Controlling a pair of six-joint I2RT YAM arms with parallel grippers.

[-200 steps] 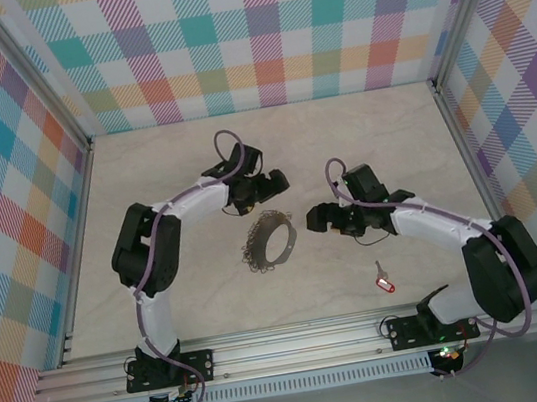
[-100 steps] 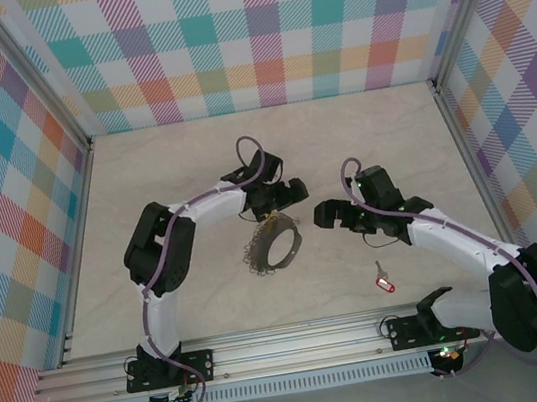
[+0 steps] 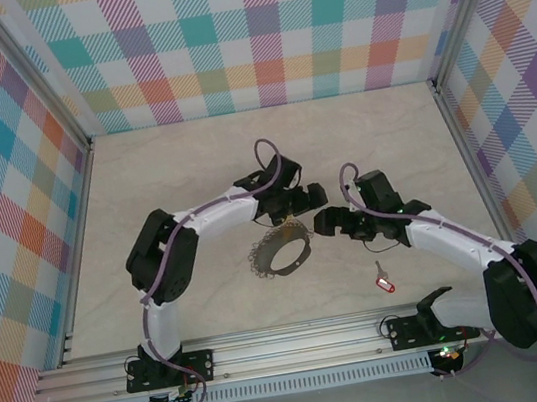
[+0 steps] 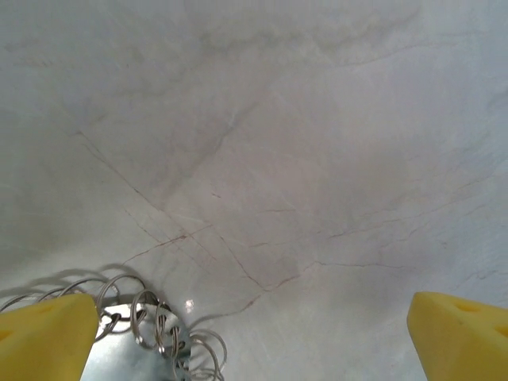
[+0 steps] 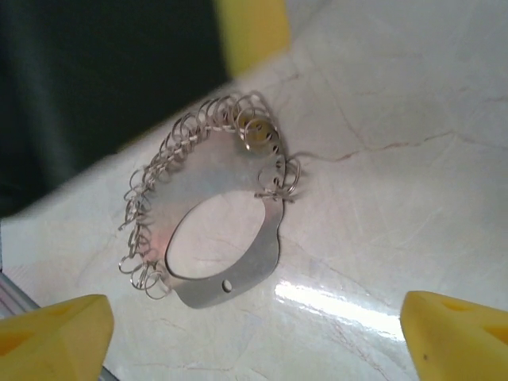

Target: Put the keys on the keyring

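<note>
Wore smooth white link shells (image 3: 215,212) between bulky black joint housings (image 3: 161,262). Trailed thin lilac cables (image 3: 146,320) looped loosely alongside. Ended in yellow wedge fingertips (image 4: 44,337); sat on black base plates (image 3: 167,370).

A pale, marble-veined counter (image 3: 192,162) sits boxed in on three sides by walls (image 3: 263,30) papered in pastel plaid of teal, orange, pink and purple. Aluminium posts (image 3: 35,74) frame the far corners, and ribbed aluminium rails (image 3: 300,343) line the near edge. Soft light glints off the glossy surface.
</note>
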